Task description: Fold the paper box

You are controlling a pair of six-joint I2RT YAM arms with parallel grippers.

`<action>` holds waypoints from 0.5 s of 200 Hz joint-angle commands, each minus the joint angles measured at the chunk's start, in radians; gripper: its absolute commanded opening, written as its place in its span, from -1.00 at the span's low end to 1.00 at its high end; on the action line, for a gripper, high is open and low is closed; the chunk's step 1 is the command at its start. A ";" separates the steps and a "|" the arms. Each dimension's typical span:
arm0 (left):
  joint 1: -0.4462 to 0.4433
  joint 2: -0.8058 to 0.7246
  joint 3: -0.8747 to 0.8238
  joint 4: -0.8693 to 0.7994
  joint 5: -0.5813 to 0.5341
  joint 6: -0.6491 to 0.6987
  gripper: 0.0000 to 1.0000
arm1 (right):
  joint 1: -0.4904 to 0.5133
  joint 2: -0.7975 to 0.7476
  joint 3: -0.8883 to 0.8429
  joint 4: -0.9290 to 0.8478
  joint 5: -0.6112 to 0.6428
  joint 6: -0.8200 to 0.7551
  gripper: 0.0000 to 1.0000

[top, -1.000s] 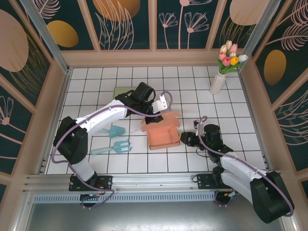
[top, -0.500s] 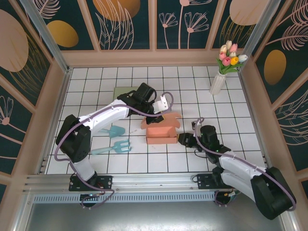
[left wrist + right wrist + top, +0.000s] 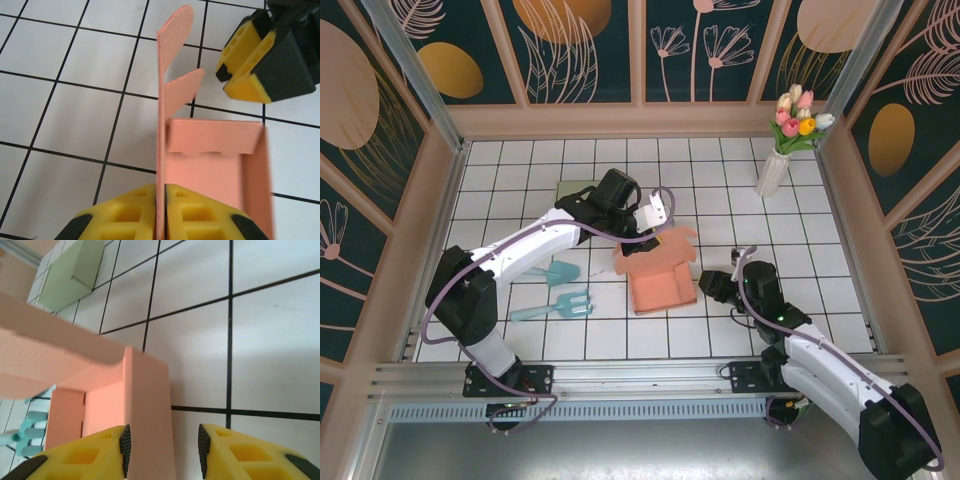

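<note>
- My left end effector has kept its grip since a second ago: its yellow pads stay pressed together on the tall side panel of the paper box, with only that thin card between them
- The box has rocked: half a second ago the overhead view caught mostly its near wall, and now its floor faces up again, slightly tilted
- My right end effector has widened over that second and now stands partly open, clamping nothing; the box's corner wall shows in the gap close to one pad, with bare tile beside the other
- Left of the box, two teal garden tools of moulded plastic lie flat on the bench, which is white tile with dark grid lines; a pale green block sits behind my left arm
- The box is salmon-pink card, matte and faintly ribbed, forming a shallow open tray with straight walls; the held panel stands upright and ends in two rounded tabs
- It sits mid-bench between my two end effectors, the right one just beside its right wall
- Far right at the back, a white vase holds tulips
</note>
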 commanded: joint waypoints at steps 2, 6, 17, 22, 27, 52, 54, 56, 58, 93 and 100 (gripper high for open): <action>-0.008 -0.016 -0.002 0.014 -0.031 -0.025 -0.72 | 0.004 -0.051 0.059 -0.048 0.077 -0.004 -0.14; -0.009 -0.016 -0.001 0.013 -0.033 -0.025 -0.72 | 0.004 -0.054 0.063 -0.050 0.075 -0.009 -0.13; -0.012 -0.017 -0.001 0.013 -0.033 -0.023 -0.72 | 0.003 -0.047 0.068 -0.043 0.051 -0.022 -0.12; -0.012 -0.018 -0.002 0.014 -0.030 -0.022 -0.72 | 0.003 -0.038 0.068 -0.033 0.033 -0.028 -0.12; -0.011 -0.019 -0.002 0.014 -0.026 -0.021 -0.72 | 0.002 -0.025 0.067 -0.019 0.008 -0.034 -0.12; -0.011 -0.016 0.001 0.012 -0.007 -0.013 -0.72 | 0.001 0.079 0.060 0.058 -0.114 -0.063 -0.13; -0.011 -0.015 0.001 0.011 -0.005 -0.013 -0.72 | 0.000 0.089 0.060 0.061 -0.120 -0.066 -0.13; -0.012 -0.015 0.002 0.012 -0.005 -0.013 -0.72 | 0.000 0.098 0.059 0.066 -0.126 -0.066 -0.14; -0.011 -0.014 0.003 0.011 -0.004 -0.013 -0.72 | 0.000 0.107 0.060 0.069 -0.132 -0.065 -0.14; -0.012 -0.008 0.005 0.007 -0.001 -0.010 -0.72 | 0.001 0.207 0.044 0.137 -0.172 -0.065 -0.21; -0.012 -0.008 0.004 0.008 -0.002 -0.009 -0.72 | 0.000 0.219 0.042 0.147 -0.177 -0.063 -0.22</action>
